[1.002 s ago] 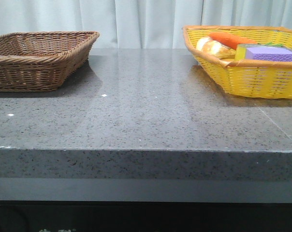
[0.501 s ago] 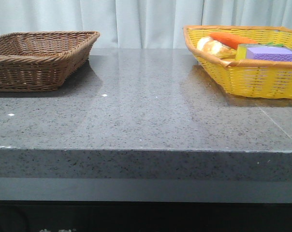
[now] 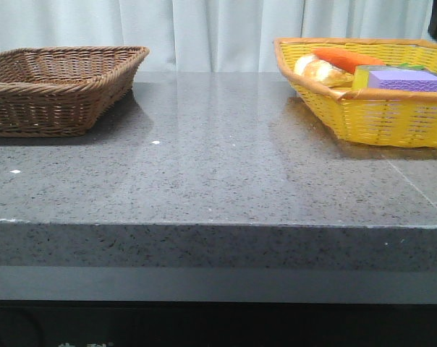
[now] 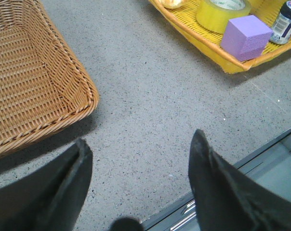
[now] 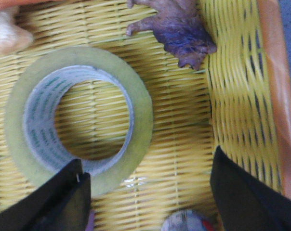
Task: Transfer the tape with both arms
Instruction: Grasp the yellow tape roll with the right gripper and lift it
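A: Right end effector (image 5: 148,192) hangs released over the yellow basket (image 5: 184,139). The tape (image 5: 78,118) lies flat just off one finger (image 5: 63,199), not between them.

B: Risk: a straight descent lands that finger on the roll's rim or snags wicker. Left end effector (image 4: 140,178) is also spread, empty, far from the roll.

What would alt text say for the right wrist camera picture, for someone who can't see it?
A roll of yellow tape lies flat on the woven floor of a yellow basket, seen from straight above, its hollow white core showing green print. The open right gripper frames the view with two dark fingers, not touching the tape. A crumpled purple object lies nearby.
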`<action>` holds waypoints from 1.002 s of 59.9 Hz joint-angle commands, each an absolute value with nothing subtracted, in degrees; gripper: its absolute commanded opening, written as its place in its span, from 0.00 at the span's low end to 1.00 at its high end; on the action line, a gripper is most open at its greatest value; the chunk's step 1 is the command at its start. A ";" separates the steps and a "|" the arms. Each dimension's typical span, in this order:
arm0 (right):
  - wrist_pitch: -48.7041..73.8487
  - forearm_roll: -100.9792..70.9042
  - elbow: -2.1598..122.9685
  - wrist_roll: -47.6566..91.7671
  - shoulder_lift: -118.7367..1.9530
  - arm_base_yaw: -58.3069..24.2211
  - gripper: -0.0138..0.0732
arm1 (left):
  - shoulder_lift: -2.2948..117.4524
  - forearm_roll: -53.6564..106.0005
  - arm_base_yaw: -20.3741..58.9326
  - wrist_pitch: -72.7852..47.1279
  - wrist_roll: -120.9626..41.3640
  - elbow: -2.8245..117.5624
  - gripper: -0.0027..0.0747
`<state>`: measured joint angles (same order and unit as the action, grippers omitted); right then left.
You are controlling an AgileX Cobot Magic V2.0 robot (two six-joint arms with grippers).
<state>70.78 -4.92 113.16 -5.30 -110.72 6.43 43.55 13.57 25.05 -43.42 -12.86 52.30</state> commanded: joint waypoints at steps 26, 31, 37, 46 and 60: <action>66.34 -9.70 117.20 -4.37 -117.03 6.79 0.67 | 43.52 14.27 25.48 -38.89 -11.84 53.91 0.59; 66.48 -9.70 117.20 -4.14 -117.38 6.79 0.55 | 43.52 14.27 25.48 -38.89 -11.84 53.91 0.59; 66.41 -9.70 117.27 -4.08 -117.34 6.79 0.42 | 43.52 14.27 25.48 -38.89 -11.84 53.91 0.59; 67.74 -9.36 119.00 -3.94 -117.15 6.79 0.37 | 43.52 14.27 25.48 -38.89 -11.84 53.91 0.59; 74.46 -9.36 127.17 -2.44 -117.15 6.74 0.37 | 43.52 14.27 25.48 -38.89 -11.84 53.91 0.58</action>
<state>71.71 -8.49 122.62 -3.31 -121.21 6.43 43.55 13.46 25.05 -43.17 -12.44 52.30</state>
